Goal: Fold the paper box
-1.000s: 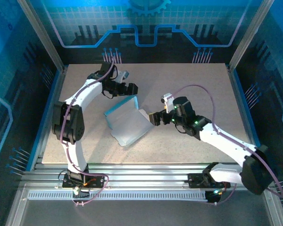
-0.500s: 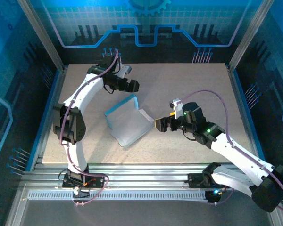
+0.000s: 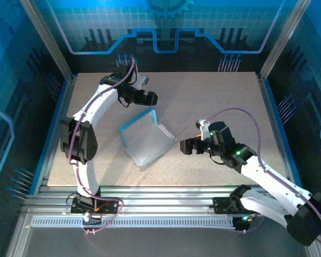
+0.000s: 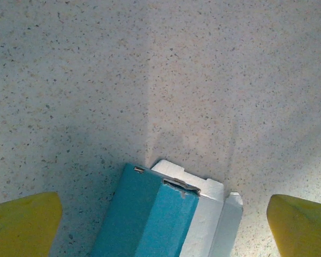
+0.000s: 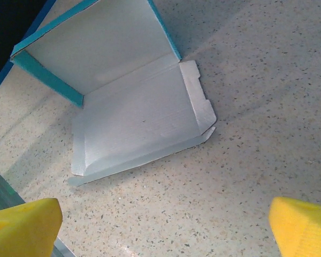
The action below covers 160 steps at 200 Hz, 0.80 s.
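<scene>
right now the paper box (image 3: 144,138) lies in the middle of the table (image 3: 219,96), half formed. one blue-backed wall stands up along its far edge, and the pale inner panel lies flat toward the arm bases with its tabbed flap on the right.

both claws are spread wide and hold nothing. the left gripper (image 3: 150,98) hangs just beyond the raised wall. the right gripper (image 3: 183,145) sits near the tabbed flap, apart from it.

i judge the flat panel is the next fold. to do it well i'd slide one right finger low under the tabbed edge, lift slowly along the crease, and brace the standing wall with the left claw so the thin card doesn't skate or buckle.
</scene>
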### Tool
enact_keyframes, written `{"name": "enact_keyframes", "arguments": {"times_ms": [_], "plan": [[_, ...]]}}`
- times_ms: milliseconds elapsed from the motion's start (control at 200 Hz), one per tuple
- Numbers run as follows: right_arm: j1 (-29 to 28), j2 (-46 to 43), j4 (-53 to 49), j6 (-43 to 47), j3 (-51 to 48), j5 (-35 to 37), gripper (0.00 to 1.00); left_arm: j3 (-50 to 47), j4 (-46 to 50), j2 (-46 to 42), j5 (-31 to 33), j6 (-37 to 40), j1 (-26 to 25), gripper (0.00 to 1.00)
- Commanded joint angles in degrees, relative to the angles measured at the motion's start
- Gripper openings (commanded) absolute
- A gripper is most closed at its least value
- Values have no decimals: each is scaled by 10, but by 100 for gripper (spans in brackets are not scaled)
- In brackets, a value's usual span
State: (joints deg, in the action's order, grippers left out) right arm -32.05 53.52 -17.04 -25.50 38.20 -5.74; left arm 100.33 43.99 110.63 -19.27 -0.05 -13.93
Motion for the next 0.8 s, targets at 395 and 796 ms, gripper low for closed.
{"name": "enact_keyframes", "arguments": {"times_ms": [395,796], "plan": [[31,-17,75,-14,-62,-89,100,20,70,-18,44,67,-22,99],[31,-41,47,-4,-69,-89,100,96,108,68,88,93,-68,97]]}}
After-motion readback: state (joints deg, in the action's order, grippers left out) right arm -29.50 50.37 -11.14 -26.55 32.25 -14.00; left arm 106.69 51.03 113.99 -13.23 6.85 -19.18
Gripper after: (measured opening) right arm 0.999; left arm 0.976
